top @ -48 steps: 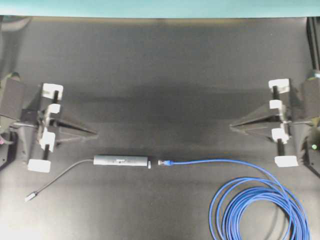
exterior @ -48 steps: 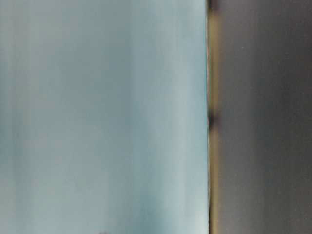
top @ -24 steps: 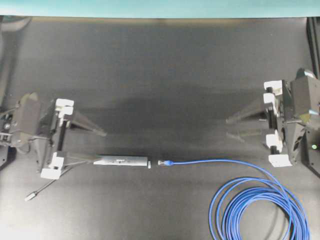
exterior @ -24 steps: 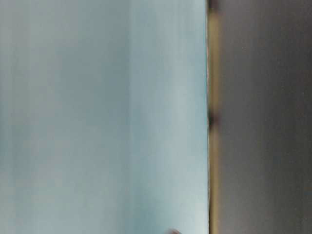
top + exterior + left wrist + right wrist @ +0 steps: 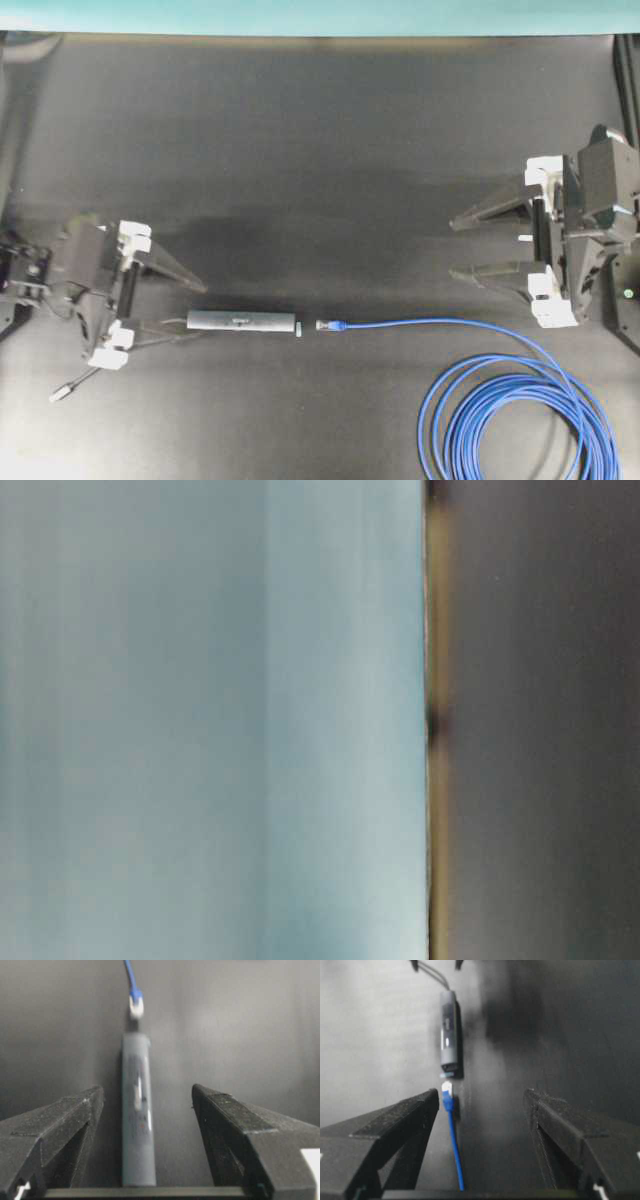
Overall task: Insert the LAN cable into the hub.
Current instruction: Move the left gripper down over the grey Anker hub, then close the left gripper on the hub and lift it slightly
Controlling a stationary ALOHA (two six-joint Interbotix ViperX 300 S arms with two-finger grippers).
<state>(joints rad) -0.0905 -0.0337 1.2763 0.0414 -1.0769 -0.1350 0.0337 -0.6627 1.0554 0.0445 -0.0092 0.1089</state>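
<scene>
The hub [image 5: 243, 322] lies flat on the dark table [image 5: 320, 150], left of centre in the overhead view, its whitish end pointing right. Small markings run along its top face, but they are too blurred to read in any view. The plug [image 5: 325, 325] of the LAN cable [image 5: 520, 410] lies just beside that whitish end, in line with it and apart from it by a small gap. From the plug the blue cable runs right, then down into a loose coil at the lower right corner. The hub's thin grey cord [image 5: 85, 378] trails left to a small plug near the table's lower left. The left gripper [image 5: 195, 310] has its jaws spread wide at the hub's left end, holding nothing; the left wrist view shows the hub between the two fingers [image 5: 70, 1125], touching neither. The right gripper [image 5: 455, 247] is spread wide too, empty, well apart from the cable. The table-level view is only a blur.
</scene>
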